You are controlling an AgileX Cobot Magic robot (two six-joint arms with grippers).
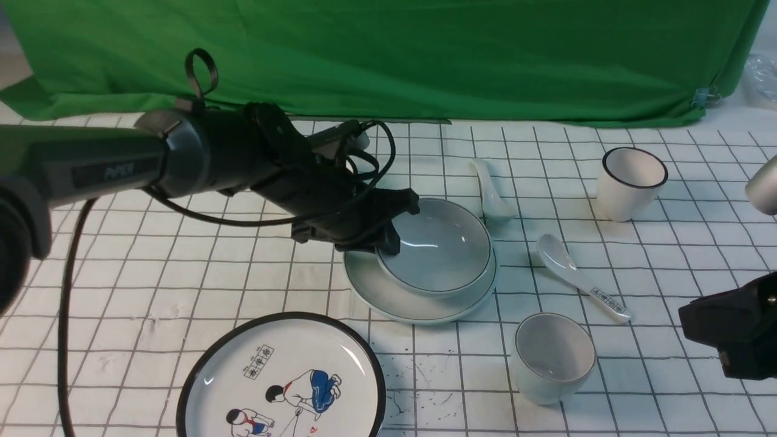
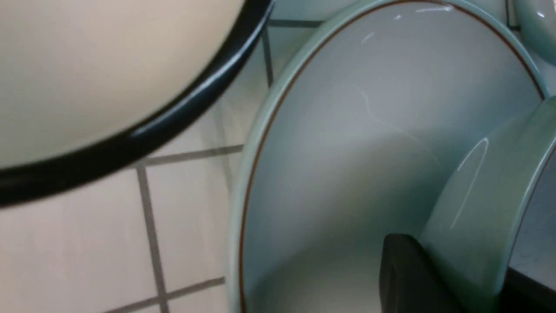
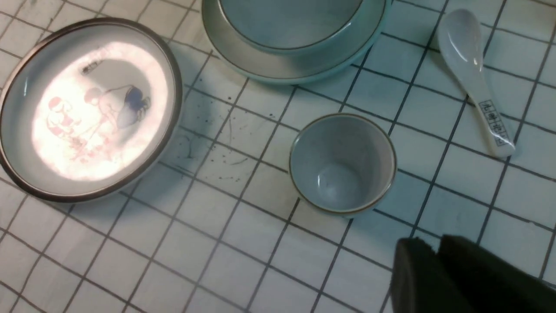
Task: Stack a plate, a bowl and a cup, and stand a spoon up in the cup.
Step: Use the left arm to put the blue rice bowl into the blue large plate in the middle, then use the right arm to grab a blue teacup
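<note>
Left gripper (image 1: 393, 240): narrow, fingers either side of the bowl's wall near its rim; firm grip or slackened, cannot tell.

Bowl (image 1: 442, 247), pale, wide, shallow: at the left gripper's fingertips, above the plate and overlapping it.

Plate (image 1: 419, 311), pale, round: beneath the left gripper's fingertips and the bowl.

Black-rimmed piece (image 2: 191, 104): near the left gripper in its wrist view; identity unclear.

Large plate (image 1: 209, 388), black rim, cartoon children: near the left gripper, toward the front camera.

Soup spoon (image 1: 495, 203), plain white: right of and beyond the left gripper's tips, past the bowl.

Printed spoon (image 1: 567, 270), white: farther right, between the two grippers.

Cup (image 1: 546, 379), pale, squat, upright: well apart from the left gripper; near the right gripper's tips, untouched.

Right gripper (image 3: 433, 250): narrow, tips close together; fully closed or not, cannot tell.

Tall cup (image 1: 625, 197), white, black rim: farthest from the left gripper, beyond the right one.
</note>
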